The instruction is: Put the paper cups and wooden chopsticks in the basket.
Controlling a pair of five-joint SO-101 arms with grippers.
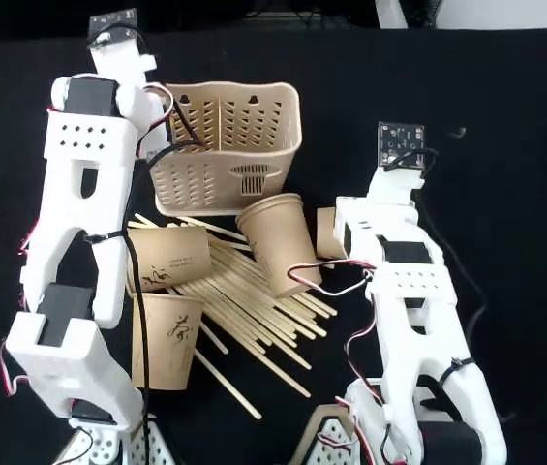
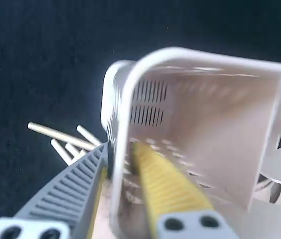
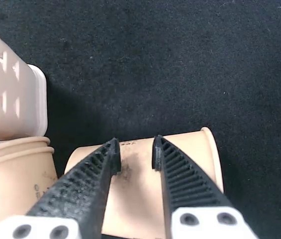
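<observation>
Toward far edge of tabletop [image 1: 505,97]: left gripper [image 2: 121,147] clenched on basket [image 2: 220,124] wall, likely steadying it. Beside it, right gripper [image 3: 135,149] parted over lying cup [image 3: 195,164], apparently set to grasp.

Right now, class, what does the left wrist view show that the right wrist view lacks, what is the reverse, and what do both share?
Left wrist view, not the right: the left gripper clamped over the wall of the basket, one finger inside, one outside, and chopstick ends beyond it. Right wrist view, not the left: the right gripper, open, over a paper cup lying on its side, a second cup beside it. Both: the basket, seen as an outer corner in the right wrist view, and the black table cover.
</observation>
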